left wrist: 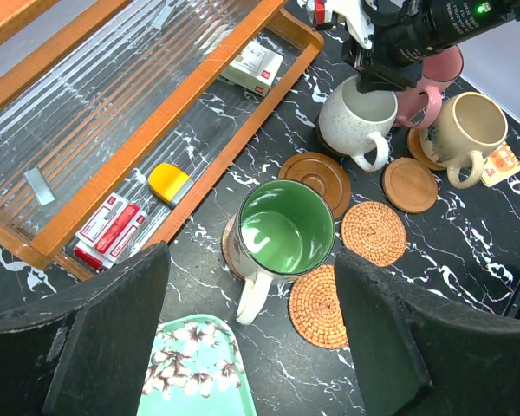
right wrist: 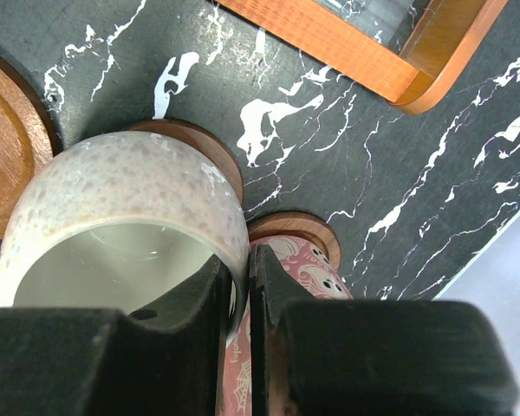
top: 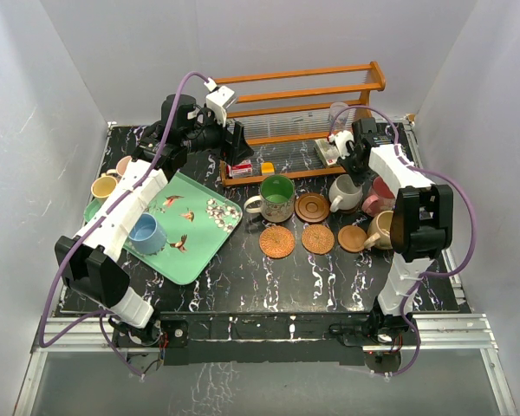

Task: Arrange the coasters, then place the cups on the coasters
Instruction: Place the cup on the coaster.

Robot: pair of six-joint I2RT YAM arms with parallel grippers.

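A: Black marbled table, wooden rack along the far side, mint bird-print tray on the left carrying a blue mug.

B: Grippers?

A: Left gripper hangs wide open over the green mug mid-table, gripping nothing. Right gripper is pinched onto the speckled white mug rim. That mug sits on a dark wood coaster, beside the pink mug.

B: Spare coasters?

A: Two woven coasters lie bare, nearer.

B: Labels?

A: Red-and-white boxes in the rack, print too small to read.
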